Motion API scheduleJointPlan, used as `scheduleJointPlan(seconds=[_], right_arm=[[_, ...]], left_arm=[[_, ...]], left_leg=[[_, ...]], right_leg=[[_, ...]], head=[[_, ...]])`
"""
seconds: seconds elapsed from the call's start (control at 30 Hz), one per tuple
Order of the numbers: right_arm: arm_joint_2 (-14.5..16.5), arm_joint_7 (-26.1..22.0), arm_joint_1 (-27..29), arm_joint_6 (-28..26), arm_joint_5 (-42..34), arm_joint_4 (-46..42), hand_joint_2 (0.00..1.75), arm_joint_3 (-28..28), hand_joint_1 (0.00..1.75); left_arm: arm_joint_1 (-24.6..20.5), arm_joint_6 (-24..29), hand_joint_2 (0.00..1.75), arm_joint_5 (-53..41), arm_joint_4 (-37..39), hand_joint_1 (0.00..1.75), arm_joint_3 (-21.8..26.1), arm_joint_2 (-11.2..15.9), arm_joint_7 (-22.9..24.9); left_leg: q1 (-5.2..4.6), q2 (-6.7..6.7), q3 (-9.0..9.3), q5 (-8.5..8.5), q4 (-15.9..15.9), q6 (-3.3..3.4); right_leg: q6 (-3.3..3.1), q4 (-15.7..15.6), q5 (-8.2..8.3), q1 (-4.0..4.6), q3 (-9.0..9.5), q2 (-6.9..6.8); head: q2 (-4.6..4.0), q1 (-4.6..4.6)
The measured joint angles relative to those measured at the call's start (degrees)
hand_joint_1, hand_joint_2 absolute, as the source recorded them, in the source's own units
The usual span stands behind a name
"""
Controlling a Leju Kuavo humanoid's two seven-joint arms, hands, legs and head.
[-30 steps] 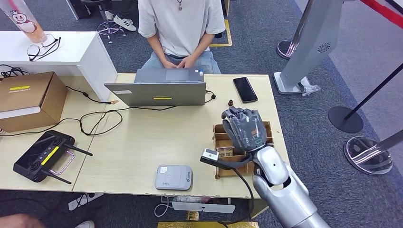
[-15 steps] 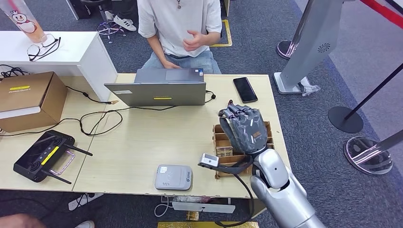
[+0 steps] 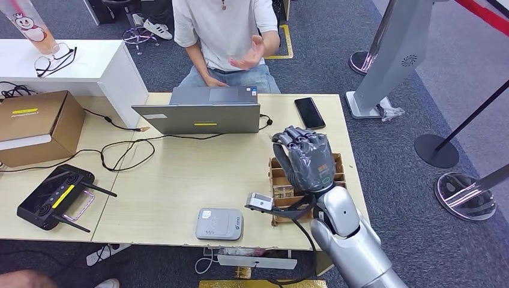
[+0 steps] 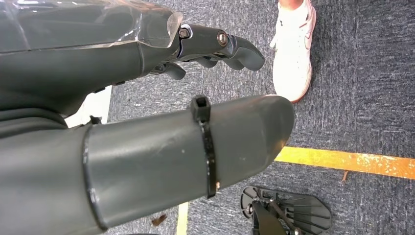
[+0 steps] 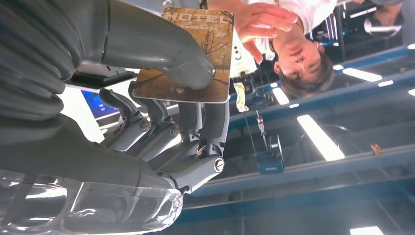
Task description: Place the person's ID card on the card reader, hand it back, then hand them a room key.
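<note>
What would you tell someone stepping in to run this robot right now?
Right hand: raised over the wooden box, pinching a hotel room key between thumb and fingers.
Left hand: hangs toward the floor, holding nothing.
Card reader: at the table's near edge, nothing on it.
Person: seated behind the laptop, one hand lifted.
Done: key picked up; no ID card visible.
Left: pass the key to the person.

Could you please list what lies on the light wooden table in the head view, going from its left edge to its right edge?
Cardboard box → black controller with antennas → laptop → grey card reader → right hand, above the wooden organiser.
</note>
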Motion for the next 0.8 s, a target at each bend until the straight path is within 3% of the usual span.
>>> scheduleJointPlan(seconds=[0.8], right_arm=[[6.65,-0.45,-9.67,-3.97,-0.47,8.62,1.75,1.22,1.75]], left_arm=[[-0.58,-0.05,0.0,-1.71,0.0,0.0,-0.08,-0.11,1.19]], left_leg=[[0.0,0.01,0.01,0.02,0.0,-0.01]], right_leg=[[0.0,0.02,0.0,0.0,0.0,0.01]], head=[[0.0,-0.01]])
